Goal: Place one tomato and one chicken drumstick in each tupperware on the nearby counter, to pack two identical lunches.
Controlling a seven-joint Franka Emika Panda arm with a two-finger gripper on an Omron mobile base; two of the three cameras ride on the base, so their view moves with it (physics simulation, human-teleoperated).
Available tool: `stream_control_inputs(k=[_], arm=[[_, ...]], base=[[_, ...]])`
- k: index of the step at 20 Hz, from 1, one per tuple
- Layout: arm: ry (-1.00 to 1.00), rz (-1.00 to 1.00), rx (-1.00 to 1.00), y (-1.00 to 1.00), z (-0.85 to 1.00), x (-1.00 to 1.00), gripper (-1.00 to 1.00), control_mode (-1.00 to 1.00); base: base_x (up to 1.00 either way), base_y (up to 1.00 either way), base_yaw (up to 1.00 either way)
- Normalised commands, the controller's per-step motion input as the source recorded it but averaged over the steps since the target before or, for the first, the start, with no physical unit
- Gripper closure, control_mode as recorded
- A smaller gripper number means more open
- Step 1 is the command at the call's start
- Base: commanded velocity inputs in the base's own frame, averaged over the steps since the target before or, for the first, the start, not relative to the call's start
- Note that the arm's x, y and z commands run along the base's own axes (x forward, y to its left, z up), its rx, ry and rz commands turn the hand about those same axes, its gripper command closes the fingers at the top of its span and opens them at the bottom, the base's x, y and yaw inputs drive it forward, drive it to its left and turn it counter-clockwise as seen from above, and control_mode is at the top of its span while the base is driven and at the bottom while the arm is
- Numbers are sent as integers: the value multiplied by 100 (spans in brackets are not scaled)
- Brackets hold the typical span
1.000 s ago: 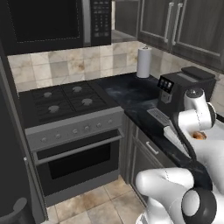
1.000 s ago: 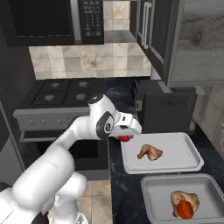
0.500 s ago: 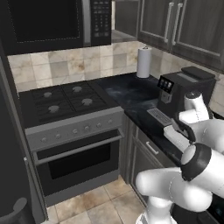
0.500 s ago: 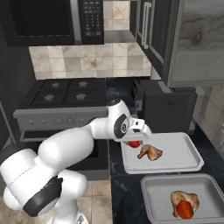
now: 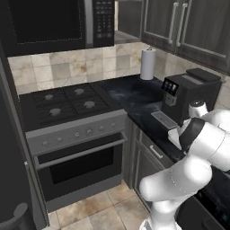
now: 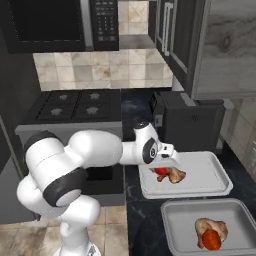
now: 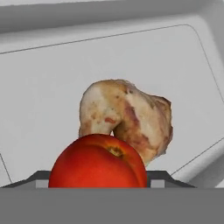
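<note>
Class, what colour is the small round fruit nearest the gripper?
Glossy red tomato, clearest in the hand view.

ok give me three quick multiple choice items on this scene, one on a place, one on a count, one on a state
1. Where is the held tomato? A in the near tray B over the far tray C on the stove
2. How many drumsticks show? A one B two C four
3. The near tray is: A empty B holding only a tomato C holding a tomato and a drumstick

B: it hangs at the gripper beside the far drumstick.
B: one per tray.
C: both lie together in it.
</note>
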Motion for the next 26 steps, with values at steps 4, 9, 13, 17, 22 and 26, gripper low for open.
stream_control_inputs(k=[4,9,13,17,22,26], arm=[[2,0,0,-39,-42,12,100,-100],[2,0,0,-21,-28,21,100,-100],[0,0,0,-9,0,-4,-100,-100],[0,-3,0,-1,1,-53,-100,-100],[0,-8,0,14,13,-52,-100,-100],[-4,-9,0,65,24,-3,-100,-100]], base=[[0,0,0],[0,0,0],[0,0,0],[0,0,0],[0,0,0],[0,0,0]])
